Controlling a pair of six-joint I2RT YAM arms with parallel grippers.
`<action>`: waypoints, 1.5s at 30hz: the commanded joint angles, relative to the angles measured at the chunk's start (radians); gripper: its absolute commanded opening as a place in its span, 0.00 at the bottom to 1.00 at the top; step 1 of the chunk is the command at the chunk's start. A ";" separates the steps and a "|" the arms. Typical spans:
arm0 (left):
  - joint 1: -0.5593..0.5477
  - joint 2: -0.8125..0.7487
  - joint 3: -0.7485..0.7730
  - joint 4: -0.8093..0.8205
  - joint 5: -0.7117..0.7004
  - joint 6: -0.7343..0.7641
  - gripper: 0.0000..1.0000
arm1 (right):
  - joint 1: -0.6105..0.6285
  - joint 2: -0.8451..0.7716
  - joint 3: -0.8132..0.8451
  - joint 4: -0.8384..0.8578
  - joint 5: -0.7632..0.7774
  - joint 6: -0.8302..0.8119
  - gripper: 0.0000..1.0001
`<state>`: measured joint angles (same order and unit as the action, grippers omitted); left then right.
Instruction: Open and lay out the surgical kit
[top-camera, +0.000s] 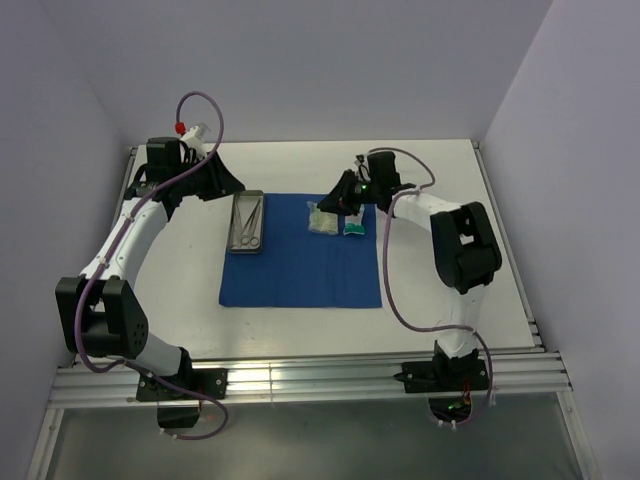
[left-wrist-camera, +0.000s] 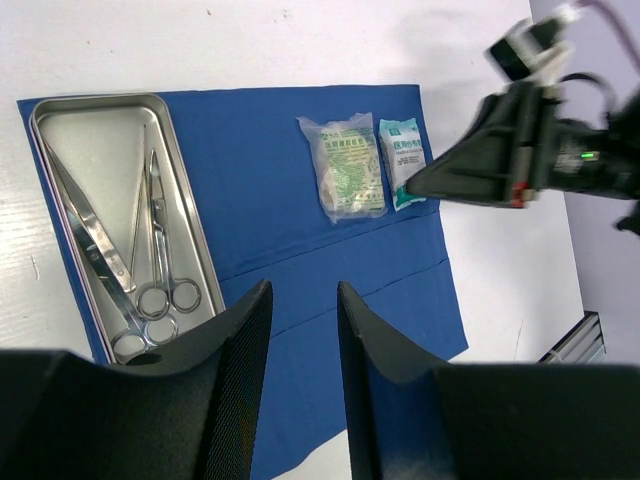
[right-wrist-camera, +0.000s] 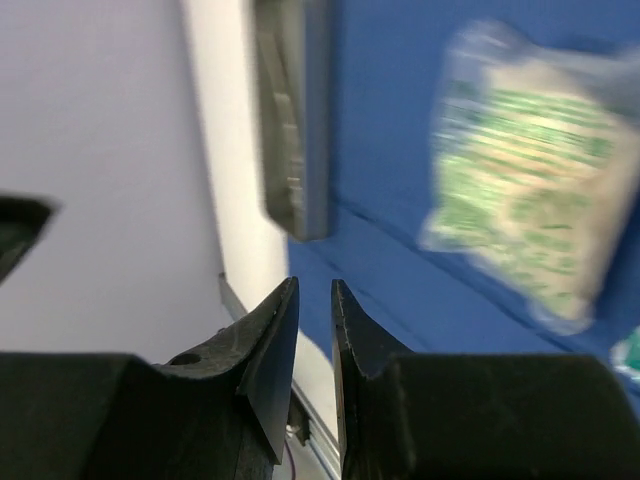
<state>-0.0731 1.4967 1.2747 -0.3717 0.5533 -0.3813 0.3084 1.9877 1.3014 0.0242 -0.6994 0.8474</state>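
Observation:
The royal-blue cloth (top-camera: 300, 265) lies spread flat mid-table, also in the left wrist view (left-wrist-camera: 300, 200). The steel tray (top-camera: 247, 196) sits on its left edge and holds two ring-handled scissors (left-wrist-camera: 160, 270) and thin tweezers (left-wrist-camera: 138, 200). Two whitish/green packets (top-camera: 322, 218) (top-camera: 353, 226) lie at the cloth's far right part; they also show in the left wrist view (left-wrist-camera: 345, 165) (left-wrist-camera: 402, 160). My left gripper (top-camera: 237, 186) (left-wrist-camera: 303, 292) hovers open and empty behind the tray. My right gripper (top-camera: 326, 204) (right-wrist-camera: 313, 290) hangs just above the packets, jaws narrowly apart and empty.
The white table (top-camera: 420, 300) has a raised rail (top-camera: 300, 365) along the near edge and purple walls on three sides. In the right wrist view the tray (right-wrist-camera: 295, 110) and the larger packet (right-wrist-camera: 520, 170) are blurred. The arm cables loop above the table.

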 joint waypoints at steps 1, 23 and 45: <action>0.004 -0.032 0.015 0.014 0.025 0.012 0.38 | -0.026 -0.119 -0.026 0.052 -0.029 -0.004 0.27; 0.004 -0.019 0.006 0.013 0.028 0.019 0.38 | -0.164 -0.079 -0.209 0.010 0.020 -0.071 0.27; 0.012 -0.004 0.009 0.002 0.040 0.027 0.37 | -0.186 -0.025 -0.232 0.195 -0.135 0.045 0.27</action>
<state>-0.0658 1.4971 1.2747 -0.3740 0.5621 -0.3782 0.1268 2.0300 1.0855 0.1383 -0.7795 0.8635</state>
